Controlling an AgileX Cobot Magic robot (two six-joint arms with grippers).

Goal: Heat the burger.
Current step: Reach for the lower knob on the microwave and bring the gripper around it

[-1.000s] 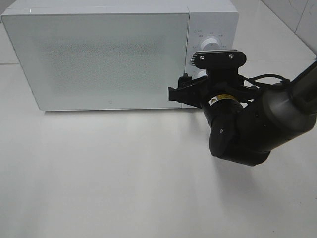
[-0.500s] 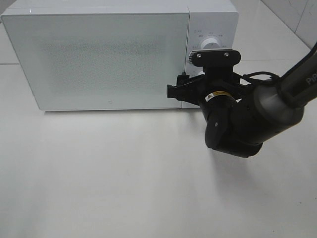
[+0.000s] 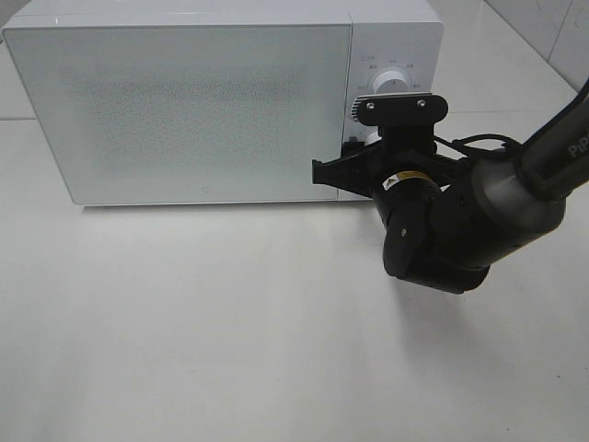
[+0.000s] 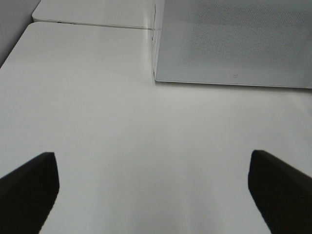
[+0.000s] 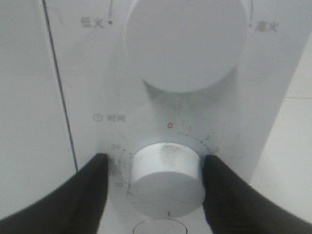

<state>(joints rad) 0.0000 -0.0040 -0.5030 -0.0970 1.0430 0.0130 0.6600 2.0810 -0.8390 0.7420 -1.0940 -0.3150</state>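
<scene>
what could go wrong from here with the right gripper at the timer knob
1. The right gripper flanks the timer knob unevenly, with more gap on one side, so closing may push it sideways or grip off-centre.
2. The knob looks smooth and round, so the fingers could slip when twisting.
3. The burger is not visible behind the closed microwave door, so the oven might run empty.

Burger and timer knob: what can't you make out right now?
Burger: in no view; the shut microwave door is frosted in the high view.
Timer knob: hidden by the right arm in the high view.
Grip: the right wrist view shows the knob between the right gripper's fingers, the right one against it and a small gap on the left.
Dial numbers: partly covered by its fingers.
</scene>
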